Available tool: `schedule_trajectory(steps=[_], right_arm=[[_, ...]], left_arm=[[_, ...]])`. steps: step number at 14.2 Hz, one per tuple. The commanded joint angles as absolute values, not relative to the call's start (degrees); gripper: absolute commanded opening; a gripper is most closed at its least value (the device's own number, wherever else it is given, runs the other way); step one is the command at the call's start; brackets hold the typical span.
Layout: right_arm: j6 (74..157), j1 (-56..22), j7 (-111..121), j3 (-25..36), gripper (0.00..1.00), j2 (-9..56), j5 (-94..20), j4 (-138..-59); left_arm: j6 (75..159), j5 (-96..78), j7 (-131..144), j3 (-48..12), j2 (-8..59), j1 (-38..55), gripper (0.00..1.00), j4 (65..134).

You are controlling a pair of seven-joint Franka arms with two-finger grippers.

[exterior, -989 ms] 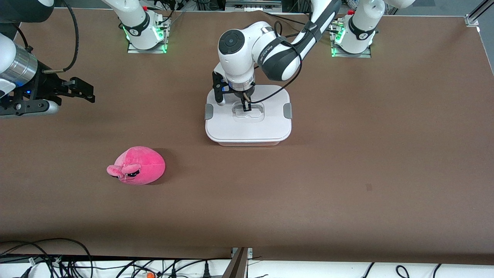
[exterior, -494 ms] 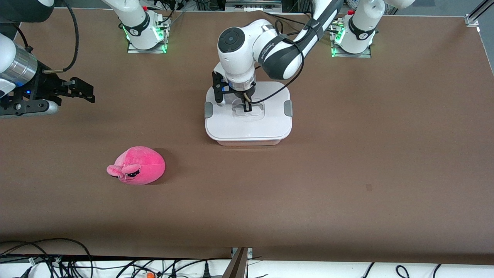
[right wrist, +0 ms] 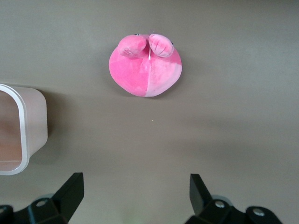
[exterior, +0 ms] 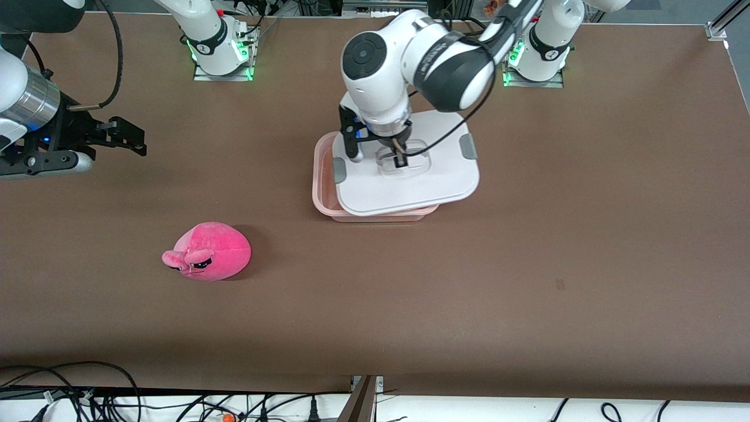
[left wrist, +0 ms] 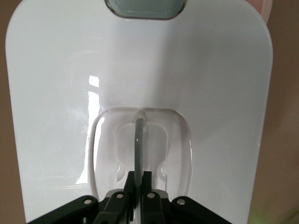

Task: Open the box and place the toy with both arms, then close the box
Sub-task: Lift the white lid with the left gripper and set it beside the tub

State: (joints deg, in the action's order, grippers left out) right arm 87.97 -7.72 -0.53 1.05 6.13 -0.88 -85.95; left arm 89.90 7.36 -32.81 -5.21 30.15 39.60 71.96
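Note:
The white lid (exterior: 410,181) with grey side clips hangs tilted above the pinkish box (exterior: 321,176), shifted toward the left arm's end, so one end of the tub shows uncovered. My left gripper (exterior: 401,159) is shut on the lid's thin centre handle (left wrist: 139,144), which runs up between the black fingers (left wrist: 131,183). The pink plush toy (exterior: 208,251) lies on the table, nearer the front camera than the box and toward the right arm's end. My right gripper (exterior: 132,138) hovers open and holds nothing; its wrist view shows the toy (right wrist: 145,71) and a corner of the box (right wrist: 28,135).
The brown table top (exterior: 527,234) spreads wide around the box and toy. Both arm bases with green lights stand along the edge farthest from the front camera. Cables run along the table's front edge (exterior: 176,404).
The left gripper has closed on the handle and lifted the lid off the box, carrying it toward the left arm's end. The right arm and the toy have stayed put.

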Motion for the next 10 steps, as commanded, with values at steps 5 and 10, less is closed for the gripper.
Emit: schedule_trajectory(steps=[5, 10], right_arm=[[87.9, -8.2, -1.5, 0.7, 1.0, 6.0, -0.1, -85.2], [87.9, -8.2, -1.5, 0.7, 1.0, 6.0, 0.0, -85.2]], left_arm=[[79.8, 5.5, -56.5, -6.1, 23.9, 18.7, 0.0, 70.9], [77.9, 6.5, -72.0, -5.3, 23.5, 5.6, 0.0, 70.8]])
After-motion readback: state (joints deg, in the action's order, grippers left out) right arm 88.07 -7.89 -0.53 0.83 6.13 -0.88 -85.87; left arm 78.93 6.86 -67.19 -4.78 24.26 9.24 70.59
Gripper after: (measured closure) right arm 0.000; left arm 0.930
